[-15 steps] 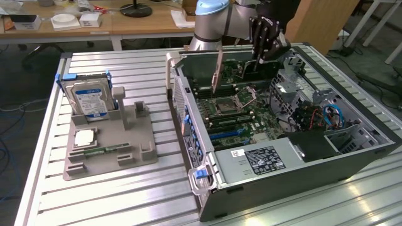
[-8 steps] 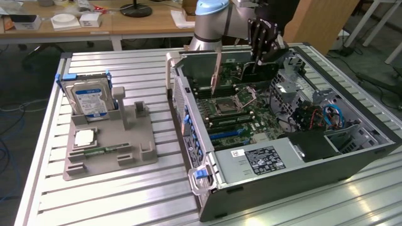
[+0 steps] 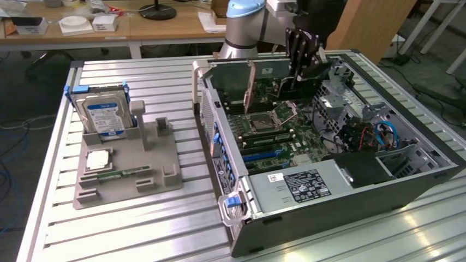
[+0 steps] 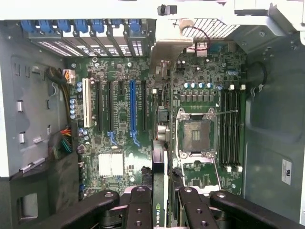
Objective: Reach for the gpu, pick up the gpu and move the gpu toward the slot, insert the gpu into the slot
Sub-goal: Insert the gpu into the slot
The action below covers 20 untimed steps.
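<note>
My gripper (image 3: 302, 73) hangs over the far end of the open computer case (image 3: 407, 180), shut on the gpu (image 3: 297, 91), a thin dark card held upright. In the wrist view the gpu (image 4: 161, 191) shows edge-on between the two black fingers (image 4: 138, 210), with its grey bracket (image 4: 167, 47) at the far end near the case's rear openings. The card hovers above the motherboard (image 4: 114, 143), between the long blue slot (image 4: 133, 112) and the CPU socket (image 4: 195, 131), over the black slots next to the blue one. Whether its edge touches a slot I cannot tell.
On the exterior view's left, a grey fixture (image 3: 124, 180) carries a blue-and-white hard drive (image 3: 106, 112), a square chip (image 3: 98, 159) and a small green memory strip (image 3: 125, 174). Inside the case sit the power supply (image 3: 306, 185), blue cables (image 3: 386, 134) and memory sockets (image 4: 231, 126).
</note>
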{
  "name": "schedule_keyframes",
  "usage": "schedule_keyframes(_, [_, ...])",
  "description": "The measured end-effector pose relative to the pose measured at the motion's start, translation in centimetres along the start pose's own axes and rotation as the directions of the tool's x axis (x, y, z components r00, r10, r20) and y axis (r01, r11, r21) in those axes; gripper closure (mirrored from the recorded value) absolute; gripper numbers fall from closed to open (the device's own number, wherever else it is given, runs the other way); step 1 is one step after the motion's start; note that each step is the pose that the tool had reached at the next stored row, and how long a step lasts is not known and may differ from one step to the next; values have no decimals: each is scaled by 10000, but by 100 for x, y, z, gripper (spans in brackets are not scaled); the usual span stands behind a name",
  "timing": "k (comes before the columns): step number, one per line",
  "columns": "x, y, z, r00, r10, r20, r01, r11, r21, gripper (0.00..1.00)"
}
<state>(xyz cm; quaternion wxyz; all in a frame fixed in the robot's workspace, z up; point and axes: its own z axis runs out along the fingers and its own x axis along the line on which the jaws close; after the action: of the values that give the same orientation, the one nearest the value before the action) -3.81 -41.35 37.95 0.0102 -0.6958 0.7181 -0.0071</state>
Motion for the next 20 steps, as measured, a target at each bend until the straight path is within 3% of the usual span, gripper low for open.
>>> schedule_keyframes(17, [5,32,112,10000,0,-19,0,10000,-14,74])
schedule_keyframes(20, [26,31,119,9999,-3,-104,3,10000,-11,74])
